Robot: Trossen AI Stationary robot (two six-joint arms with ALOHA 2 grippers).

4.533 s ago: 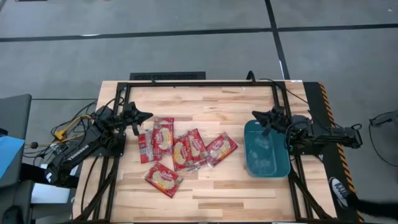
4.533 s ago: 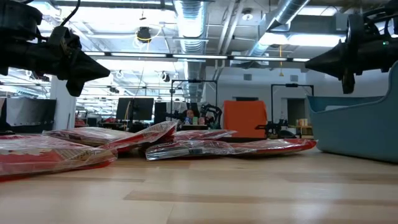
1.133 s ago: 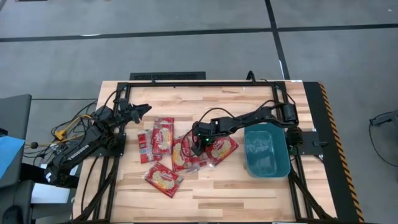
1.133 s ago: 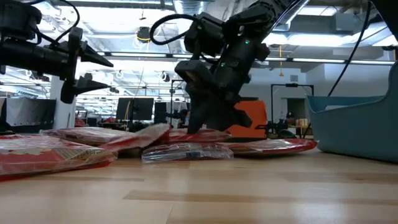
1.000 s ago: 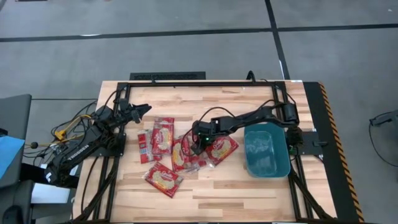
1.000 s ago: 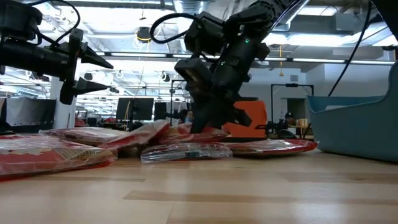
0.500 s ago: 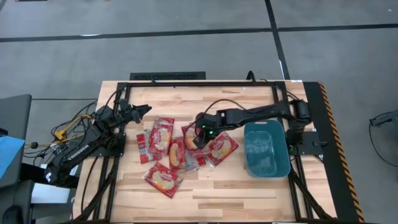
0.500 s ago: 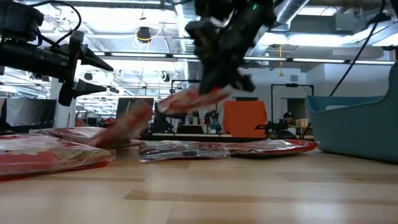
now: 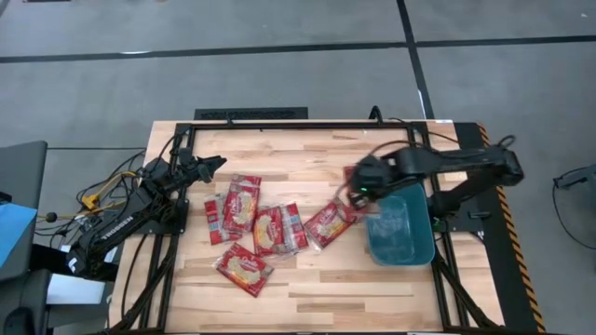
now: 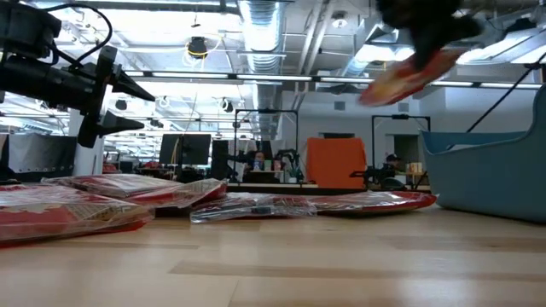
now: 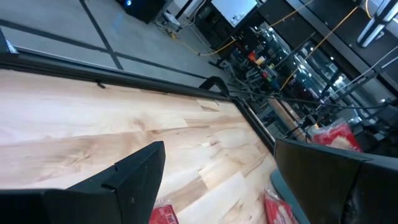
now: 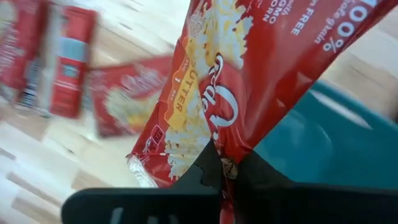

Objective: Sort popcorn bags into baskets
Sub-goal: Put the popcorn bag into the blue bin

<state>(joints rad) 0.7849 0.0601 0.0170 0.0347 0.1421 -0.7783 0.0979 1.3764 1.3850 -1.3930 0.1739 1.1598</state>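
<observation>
Several red popcorn bags (image 9: 268, 230) lie flat on the wooden table, left of the middle; some overlap at their edges. One more popcorn bag (image 12: 249, 68) is in the air with my right gripper (image 9: 358, 193) shut on it, at the left rim of the teal basket (image 9: 400, 228). In the low view this bag (image 10: 409, 72) shows high up, slanted. My left gripper (image 9: 210, 166) waits open at the table's left, above the wood, touching nothing. My right gripper pinches the bag between its two fingers where the foil puckers into a fold (image 12: 227, 155), near one edge. The fingers come from above, pointing steeply down. The bag is lifted clear of the table and hangs tilted, its printed face toward the wrist camera.
The basket stands at the table's right with nothing visible in it. A black frame (image 9: 307, 124) runs around the table top. Bare wood lies along the near edge and between the bags and the basket.
My right gripper has risen from the pile with one bag and carried it toward the table's right edge, up to the basket's left rim, tipping more steeply down. A neighbouring bag that was tipped up as the held one left has fallen flat again.
</observation>
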